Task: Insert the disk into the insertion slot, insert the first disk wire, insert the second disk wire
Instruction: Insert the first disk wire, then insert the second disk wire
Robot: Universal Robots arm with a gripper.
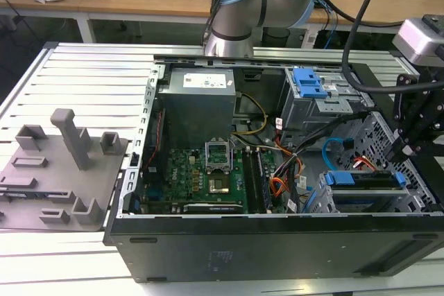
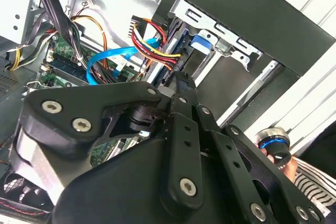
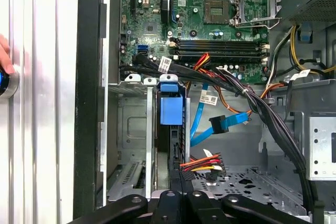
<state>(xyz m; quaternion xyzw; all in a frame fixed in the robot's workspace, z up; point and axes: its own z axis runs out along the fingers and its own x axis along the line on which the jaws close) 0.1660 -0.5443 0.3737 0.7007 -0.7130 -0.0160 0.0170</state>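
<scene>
The black gripper [image 3: 181, 176] is shut beside the small black plug of one red-and-yellow wire bundle [image 3: 206, 162]. Just ahead, one blue-clipped disk [image 3: 170, 145] sits in the perforated silver cage [image 1: 316, 202]. One light-blue flat cable [image 3: 197, 121] loops beyond.

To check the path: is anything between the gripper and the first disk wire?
Nothing visible. In the first wrist view the gripper sits right at the first disk wire; the second disk wire hangs apart.
</scene>
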